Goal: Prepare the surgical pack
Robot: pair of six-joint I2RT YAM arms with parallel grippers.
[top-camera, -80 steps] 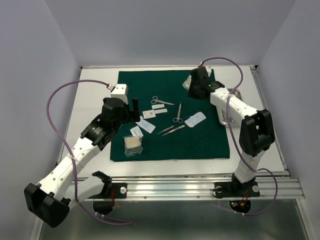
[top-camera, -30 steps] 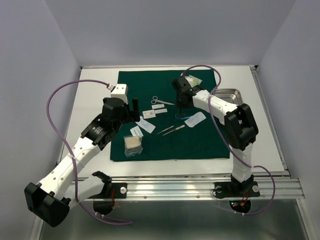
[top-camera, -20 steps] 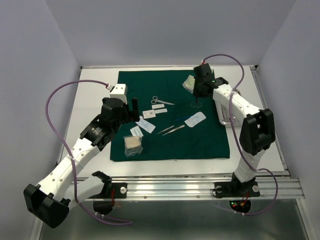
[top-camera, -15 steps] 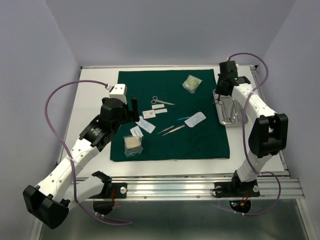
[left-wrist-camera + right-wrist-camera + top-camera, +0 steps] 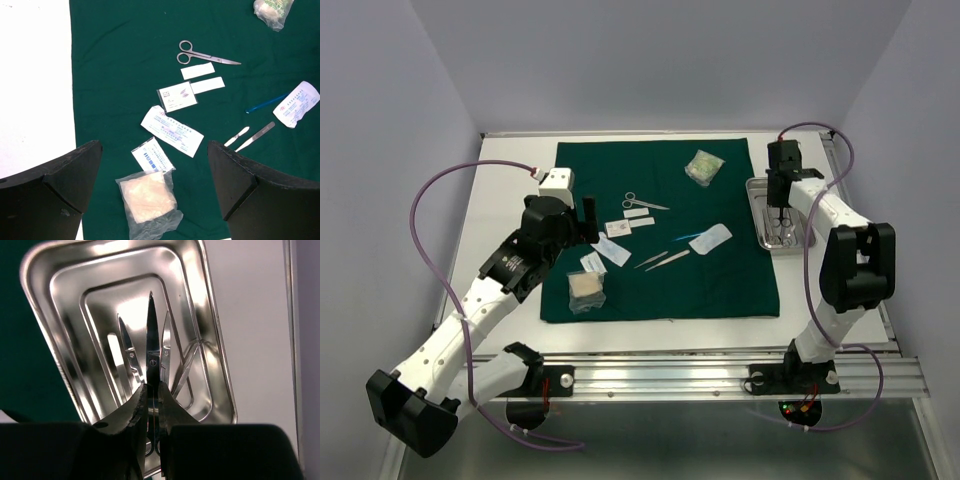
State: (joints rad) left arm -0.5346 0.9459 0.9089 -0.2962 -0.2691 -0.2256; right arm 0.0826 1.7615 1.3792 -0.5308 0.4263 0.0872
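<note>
At the near edge a metal rail (image 5: pixel 670 375) carries both arm bases, and beyond it lies the white desk (image 5: pixel 510 190), boxed in by plain pale walls at the left, right and back. A dark green drape (image 5: pixel 720 290) covers the middle of the desk, flat, with its near hem just short of the rail. Nearest on the cloth is a gauze pad in a clear pouch (image 5: pixel 585 290), then a scatter of white packets (image 5: pixel 612 250), the forceps (image 5: pixel 663 259), a thin blue tool (image 5: pixel 688 237) and the loose scissors (image 5: pixel 645 204); a crumpled pouch (image 5: pixel 704 166) sits near the far hem. The left claw (image 5: pixel 153 145) hangs over the left part of the drape with its fingers wide apart and nothing between them. The steel tray (image 5: pixel 756 215) rests on bare desk just beside the drape's right edge. The overhead view gives that whole layout but shows the right claw (image 5: pixel 151 390) only as a dark shape above the tray. The right wrist view shows it clamped on the gripped scissors (image 5: pixel 151 340), blades together and pointing at the tray's far end, mirrored in the shiny floor; whether the tips touch the steel I cannot tell. The left wrist view alone makes the printing on the packets visible, though too small to read.
</note>
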